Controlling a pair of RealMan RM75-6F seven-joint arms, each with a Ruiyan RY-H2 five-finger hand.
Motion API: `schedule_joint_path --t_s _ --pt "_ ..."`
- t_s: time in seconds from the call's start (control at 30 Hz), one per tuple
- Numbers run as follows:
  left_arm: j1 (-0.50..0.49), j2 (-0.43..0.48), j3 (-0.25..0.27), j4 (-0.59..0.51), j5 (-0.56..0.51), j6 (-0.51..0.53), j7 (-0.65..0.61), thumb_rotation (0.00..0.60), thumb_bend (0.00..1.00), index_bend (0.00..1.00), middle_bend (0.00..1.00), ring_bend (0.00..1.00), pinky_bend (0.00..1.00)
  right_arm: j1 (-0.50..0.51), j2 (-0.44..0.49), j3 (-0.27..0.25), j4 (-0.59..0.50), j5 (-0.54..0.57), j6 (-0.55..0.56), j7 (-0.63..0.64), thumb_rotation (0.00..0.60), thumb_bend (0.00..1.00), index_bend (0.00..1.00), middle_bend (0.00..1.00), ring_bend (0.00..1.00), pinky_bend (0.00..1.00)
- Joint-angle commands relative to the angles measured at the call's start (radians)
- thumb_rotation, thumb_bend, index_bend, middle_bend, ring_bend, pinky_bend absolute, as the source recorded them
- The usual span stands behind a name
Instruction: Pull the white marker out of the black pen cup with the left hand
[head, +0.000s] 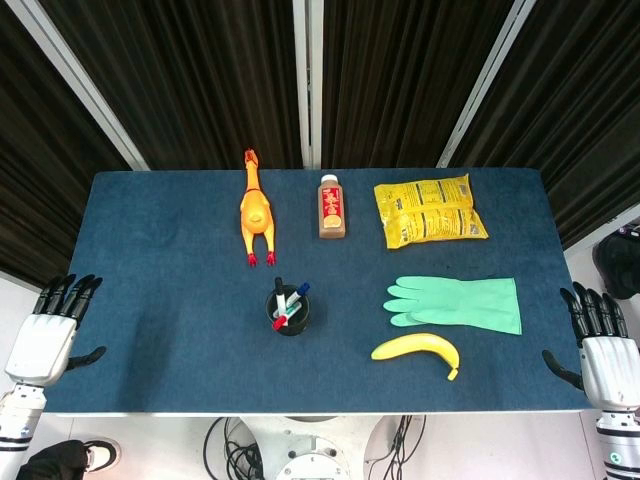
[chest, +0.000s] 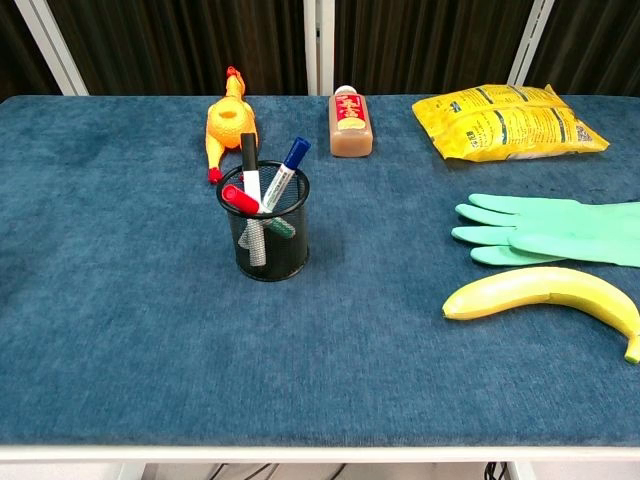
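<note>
Black pen cup (chest: 265, 236) with 3 markers (chest: 262, 185)

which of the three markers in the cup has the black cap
The marker with the black cap stands at the back left of the black pen cup, nearly upright. The other two have a red cap and a blue cap.

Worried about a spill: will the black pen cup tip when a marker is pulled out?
Possibly: the black pen cup is open mesh, so probably light. Its markers lean on the rim, so a sideways pull could drag it.
</note>
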Motion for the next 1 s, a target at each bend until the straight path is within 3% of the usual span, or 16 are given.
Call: schedule_joint_path --t_s 0.03,0.3,0.43,0.6,0.73,0.87,1.0 --pt "-0.003 0.000 -0.004 0.000 -0.007 -0.002 -0.002 0.600 0.03 0.05 0.05 0.00 0.05 0.002 0.000 0.004 0.002 0.007 -0.004 0.001 0.600 0.13 0.00 0.00 0.00 0.00" --pt "-0.006 -0.015 0.001 0.001 0.005 0.001 0.011 0.600 0.03 0.05 0.06 0.00 0.05 0.000 0.015 0.011 -0.003 0.000 0.008 0.013 0.600 0.13 0.00 0.00 0.00 0.00" --pt "-0.025 0.017 0.010 -0.042 0.010 -0.040 -0.044 0.600 0.10 0.06 0.06 0.00 0.06 0.001 0.016 0.013 0.000 0.003 0.004 0.024 0.600 0.13 0.00 0.00 0.00 0.00" --pt "-0.129 0.107 -0.006 -0.120 0.051 -0.166 -0.170 0.600 0.18 0.08 0.07 0.00 0.07 0.006 0.023 0.010 -0.002 -0.009 -0.001 0.009 0.600 0.13 0.00 0.00 0.00 0.00" --pt "-0.251 0.137 -0.071 -0.167 0.014 -0.300 -0.229 0.600 0.18 0.09 0.08 0.00 0.10 0.007 0.032 0.009 -0.012 -0.022 0.006 0.001 0.600 0.13 0.00 0.00 0.00 0.00" --pt "-0.409 0.141 -0.141 -0.170 -0.093 -0.527 -0.353 0.600 0.18 0.11 0.11 0.00 0.12 0.006 0.045 0.013 -0.025 -0.024 0.013 0.004 0.600 0.13 0.00 0.00 0.00 0.00" --pt "-0.545 0.130 -0.176 -0.141 -0.165 -0.731 -0.401 0.600 0.22 0.16 0.13 0.03 0.13 0.004 0.051 0.017 -0.031 -0.010 0.009 0.006 0.600 0.13 0.00 0.00 0.00 0.00"
